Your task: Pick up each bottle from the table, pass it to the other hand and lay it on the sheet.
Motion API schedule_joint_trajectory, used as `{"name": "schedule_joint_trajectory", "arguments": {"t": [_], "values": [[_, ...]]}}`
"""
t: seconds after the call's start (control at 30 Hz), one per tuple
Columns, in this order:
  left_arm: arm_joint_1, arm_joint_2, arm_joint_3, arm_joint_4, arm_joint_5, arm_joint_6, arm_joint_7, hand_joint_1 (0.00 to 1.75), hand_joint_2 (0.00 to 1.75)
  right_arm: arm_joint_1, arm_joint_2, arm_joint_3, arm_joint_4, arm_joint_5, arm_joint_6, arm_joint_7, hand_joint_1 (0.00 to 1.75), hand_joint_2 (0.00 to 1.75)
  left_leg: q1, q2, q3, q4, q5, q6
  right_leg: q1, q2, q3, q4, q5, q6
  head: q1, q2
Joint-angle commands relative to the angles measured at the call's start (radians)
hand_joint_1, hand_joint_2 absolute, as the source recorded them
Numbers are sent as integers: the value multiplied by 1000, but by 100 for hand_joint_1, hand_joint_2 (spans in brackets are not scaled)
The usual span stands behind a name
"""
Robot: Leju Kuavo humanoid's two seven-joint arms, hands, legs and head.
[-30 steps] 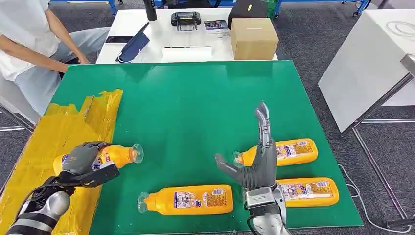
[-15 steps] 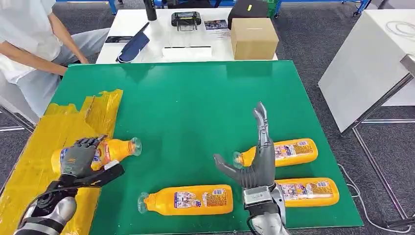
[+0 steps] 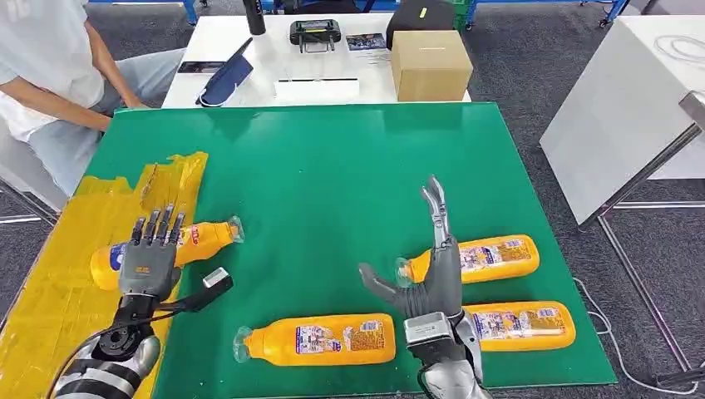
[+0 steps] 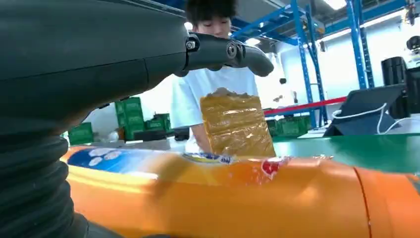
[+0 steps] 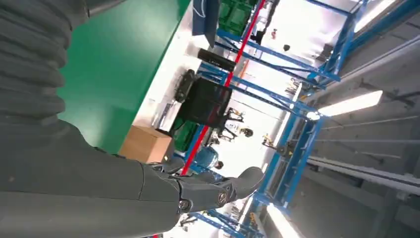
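currently the left hand is spread flat, fingers apart and pointing to the far side, holding nothing. directly under its fingertips lies a bottle on its side, body on the yellow sheet, neck and cap reaching right over the sheet's edge onto the green table. from the head view the fingers appear to hover over the label or just touch it — which of the two cannot be settled.

the right hand stands upright, open and empty, thumb out to the left. three bottles remain on the green: the near-centre bottle just left of the right wrist, the far-right bottle just behind the right hand, and the near-right bottle beside the wrist. all lie with long axes running left to right, caps leftward. the right hand is much the nearer to all three — the next pick is judged to fall to it.
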Motion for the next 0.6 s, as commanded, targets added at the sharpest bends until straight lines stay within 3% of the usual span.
{"name": "schedule_joint_trajectory", "arguments": {"t": [0.03,0.07,0.27,0.37,0.5,0.6], "values": [[30,-96,65,-42,420,-8,-313,0,175,-18,-25,25,81,11,15,10,0,175,1,-1,3,-1,-1,0,1,-1,4,-3,0,-1,0,0],[69,-108,75,-134,649,-91,-450,0,175,-20,-31,33,85,15,27,9,0,175,1,-1,4,-1,-1,0,1,-1,6,-3,0,-1,0,0],[97,-104,77,-198,697,-135,-459,0,175,-23,-33,37,89,17,31,9,0,175,2,0,6,0,-3,0,2,1,7,-3,-1,-1,0,0],[164,-108,109,-346,984,-281,-634,0,175,-45,-59,78,117,63,92,44,0,175,1,1,1,0,-1,0,1,1,1,-1,0,-1,0,0],[234,-136,180,-501,1181,-459,-707,0,175,-81,-99,177,177,222,158,119,0,175,2,5,3,0,-3,0,2,6,3,-2,0,-1,0,0],[237,-164,220,-518,1251,-545,-727,0,175,-107,-129,247,207,293,213,162,0,175,1,2,1,-1,-1,0,2,2,2,-2,0,0,0,0]]}}
